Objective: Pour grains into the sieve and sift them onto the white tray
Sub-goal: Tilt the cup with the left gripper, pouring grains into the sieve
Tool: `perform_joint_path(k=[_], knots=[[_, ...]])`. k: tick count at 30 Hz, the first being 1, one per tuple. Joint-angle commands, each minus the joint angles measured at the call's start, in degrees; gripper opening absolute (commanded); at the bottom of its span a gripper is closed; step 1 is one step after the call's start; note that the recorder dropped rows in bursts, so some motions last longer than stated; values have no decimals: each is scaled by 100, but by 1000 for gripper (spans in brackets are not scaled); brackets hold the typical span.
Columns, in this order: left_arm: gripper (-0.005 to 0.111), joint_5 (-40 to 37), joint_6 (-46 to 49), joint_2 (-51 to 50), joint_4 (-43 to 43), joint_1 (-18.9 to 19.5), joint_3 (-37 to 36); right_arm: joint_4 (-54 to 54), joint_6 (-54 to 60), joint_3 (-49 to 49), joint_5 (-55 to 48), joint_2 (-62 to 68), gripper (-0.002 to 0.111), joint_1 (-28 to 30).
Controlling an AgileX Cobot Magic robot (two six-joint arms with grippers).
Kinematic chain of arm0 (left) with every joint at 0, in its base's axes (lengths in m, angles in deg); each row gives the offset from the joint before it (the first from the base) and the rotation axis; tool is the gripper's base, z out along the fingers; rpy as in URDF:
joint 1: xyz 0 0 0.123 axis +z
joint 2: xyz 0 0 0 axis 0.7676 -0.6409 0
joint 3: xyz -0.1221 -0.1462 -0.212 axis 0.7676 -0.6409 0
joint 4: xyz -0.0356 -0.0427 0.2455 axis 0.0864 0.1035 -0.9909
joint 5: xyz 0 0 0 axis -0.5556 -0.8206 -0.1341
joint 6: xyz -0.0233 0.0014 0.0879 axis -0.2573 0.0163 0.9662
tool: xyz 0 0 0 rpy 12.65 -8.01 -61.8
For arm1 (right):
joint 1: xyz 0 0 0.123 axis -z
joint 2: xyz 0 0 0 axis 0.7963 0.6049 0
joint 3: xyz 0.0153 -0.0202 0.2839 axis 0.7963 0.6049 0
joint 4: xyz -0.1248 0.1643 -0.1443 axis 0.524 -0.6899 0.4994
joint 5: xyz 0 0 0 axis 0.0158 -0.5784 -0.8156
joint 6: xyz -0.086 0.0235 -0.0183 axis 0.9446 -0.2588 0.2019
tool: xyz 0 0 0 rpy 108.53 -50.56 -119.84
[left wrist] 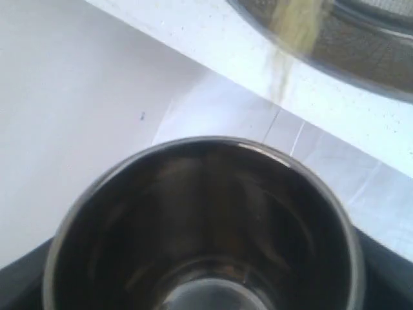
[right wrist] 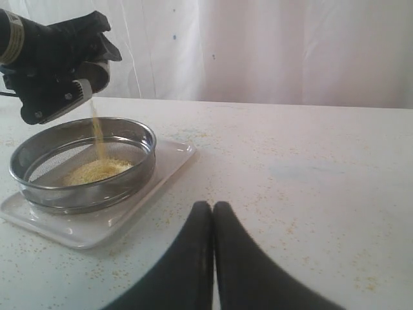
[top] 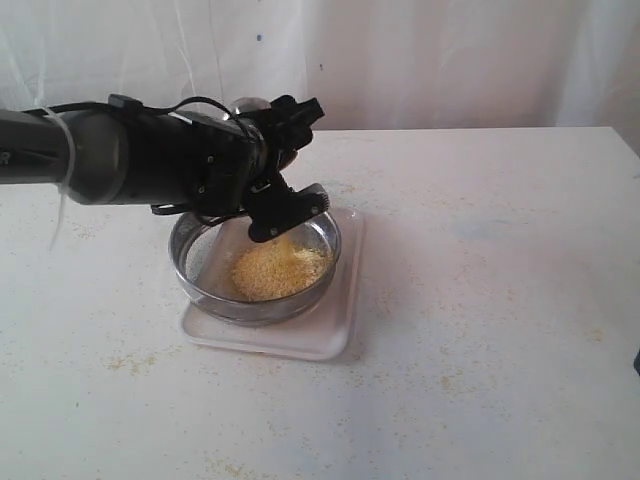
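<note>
The sieve rests on the white tray. A heap of yellow grains lies on its mesh. Above the sieve's far rim, my left gripper holds a small steel cup tipped mouth-down. A thin stream of grains falls from the cup onto the heap. The left wrist view looks into the cup's dark inside, with the sieve and falling grains beyond. My right gripper is shut and holds nothing, raised over the table well right of the tray.
Stray grains are scattered over the white tabletop around the tray and towards the right gripper. A white curtain hangs behind the table's far edge.
</note>
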Motion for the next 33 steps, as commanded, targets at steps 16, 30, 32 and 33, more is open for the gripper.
perform_joint_path(k=[16,30,32,33], knots=[[0,-515,-492,435,-630,-280,-96,7,-24,29,51,-35,0,27],[0,-720,-640,1009,-630,-471,-862,-5,-24,29,51,-35,0,27],[0,-612,-804,1101,-630,-548,-956,-5,-24,29,51,-35,0,27],[0,-485,-1013,1114,-630,-521,-969,-5,-24,29,51,-35,0,27]])
